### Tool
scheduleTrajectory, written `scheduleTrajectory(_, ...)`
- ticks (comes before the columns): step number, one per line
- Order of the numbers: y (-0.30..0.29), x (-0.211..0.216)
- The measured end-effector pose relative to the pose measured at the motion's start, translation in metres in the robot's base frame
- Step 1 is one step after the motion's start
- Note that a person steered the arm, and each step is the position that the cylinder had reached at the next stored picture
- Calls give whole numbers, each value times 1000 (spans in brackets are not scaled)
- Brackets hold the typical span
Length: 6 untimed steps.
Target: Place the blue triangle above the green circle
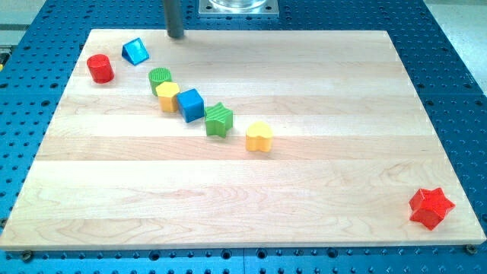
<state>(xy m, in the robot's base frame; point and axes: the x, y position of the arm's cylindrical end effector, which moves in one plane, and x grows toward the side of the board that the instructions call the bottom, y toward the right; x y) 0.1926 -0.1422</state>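
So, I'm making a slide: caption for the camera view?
My tip rests at the wooden board's top edge, right of the blue triangle, itself up-left of the green circle.

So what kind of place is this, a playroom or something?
More likely a robot lab bench. A wooden board lies on a blue metal table full of holes, and my tip hangs at the board's top edge, up and right of the blue triangle and above the green circle.
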Motion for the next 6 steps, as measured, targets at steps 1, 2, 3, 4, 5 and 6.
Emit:
scheduleTrajectory(1,-50,0)
scheduleTrajectory(2,-84,21)
scheduleTrajectory(3,-74,90)
scheduleTrajectory(4,-27,141)
scheduleTrajectory(5,-42,132)
scheduleTrajectory(6,-69,100)
